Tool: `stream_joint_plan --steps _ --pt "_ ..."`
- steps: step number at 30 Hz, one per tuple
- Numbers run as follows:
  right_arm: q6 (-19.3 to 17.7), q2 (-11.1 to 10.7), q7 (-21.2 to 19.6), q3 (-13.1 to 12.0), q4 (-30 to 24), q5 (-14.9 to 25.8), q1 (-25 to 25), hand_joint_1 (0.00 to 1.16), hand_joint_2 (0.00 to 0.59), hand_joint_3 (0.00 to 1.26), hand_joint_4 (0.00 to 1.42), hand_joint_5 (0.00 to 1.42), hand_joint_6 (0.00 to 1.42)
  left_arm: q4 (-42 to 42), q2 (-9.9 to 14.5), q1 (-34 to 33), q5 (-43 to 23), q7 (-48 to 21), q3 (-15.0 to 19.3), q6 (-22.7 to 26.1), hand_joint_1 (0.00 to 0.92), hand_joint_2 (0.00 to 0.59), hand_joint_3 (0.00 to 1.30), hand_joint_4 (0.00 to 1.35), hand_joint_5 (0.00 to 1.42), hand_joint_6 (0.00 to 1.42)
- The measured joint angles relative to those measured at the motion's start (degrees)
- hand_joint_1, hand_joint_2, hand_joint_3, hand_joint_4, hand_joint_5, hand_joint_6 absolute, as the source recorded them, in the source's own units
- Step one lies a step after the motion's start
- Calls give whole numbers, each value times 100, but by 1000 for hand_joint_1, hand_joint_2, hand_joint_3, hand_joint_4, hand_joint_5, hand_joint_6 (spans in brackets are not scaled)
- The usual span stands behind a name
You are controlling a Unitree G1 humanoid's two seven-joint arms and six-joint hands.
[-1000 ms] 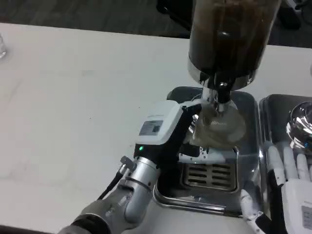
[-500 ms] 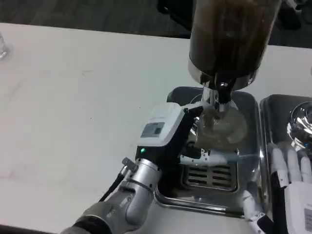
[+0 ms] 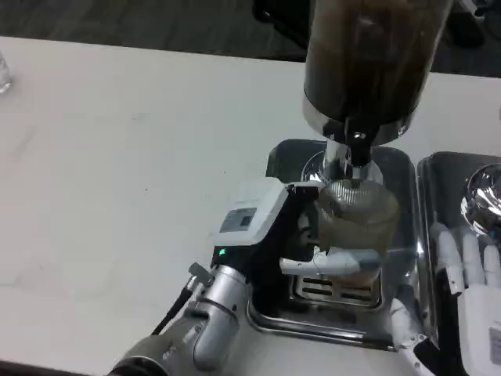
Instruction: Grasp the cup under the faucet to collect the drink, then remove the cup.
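- L hand [image 3: 317, 235] grips clear plastic cup [image 3: 354, 223], upright, mouth up, under chrome faucet [image 3: 354, 153]
- R hand [image 3: 470, 294] w/ fingers spread, holding nothing, beside steel drip tray [image 3: 337, 325]

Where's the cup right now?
Head view, centre-right: the cup sits in the left hand, just below the faucet, over the drip tray.

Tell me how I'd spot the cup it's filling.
Find the tall dark drink dispenser standing on the metal drip tray. Right under its faucet, the left robot hand grips a clear cup of brownish drink.
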Motion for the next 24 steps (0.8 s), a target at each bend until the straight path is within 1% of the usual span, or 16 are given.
stream_joint_plan --steps 2,5,6,8,9,11,15,18,21,24 --pt "-1 0 0 0 4 7 -7 125 511 64 0 0 0 -4 2 0 -10 -73 2 -25 191 34 384 497 780 679" --pt "-1 0 0 -1 8 46 -9 123 511 64 0 0 0 -19 8 0 -5 -114 0 -45 178 37 324 429 695 568" --pt "-1 0 0 -3 8 65 -10 122 511 64 0 0 0 -25 14 0 5 -104 -10 -43 176 37 266 375 614 499" --pt "-1 0 0 -8 11 101 -11 120 511 64 0 0 0 -46 43 0 90 -45 -56 -30 175 37 238 346 574 438" --pt "-1 0 0 -10 14 114 -13 120 511 64 0 0 0 -57 50 0 111 -22 -80 -20 187 34 237 340 542 423" --pt "-1 -2 0 -17 26 153 -21 118 512 64 0 0 0 -70 74 0 156 34 -140 19 250 34 218 316 499 386" --pt "-2 -5 0 -24 44 172 -45 116 512 64 0 0 0 -87 104 0 259 134 -233 56 281 34 198 282 471 352" --pt "-2 -5 0 -28 52 183 -70 115 512 64 0 0 0 -94 114 0 290 175 -250 100 284 34 164 236 439 315" --pt "-5 -9 0 -37 59 195 -79 114 512 64 0 0 0 -114 145 0 321 237 -287 116 267 28 123 213 437 298" --pt "-15 -14 0 -46 73 199 -91 112 507 64 0 0 0 -135 171 3 321 246 -290 114 209 17 111 212 426 275"
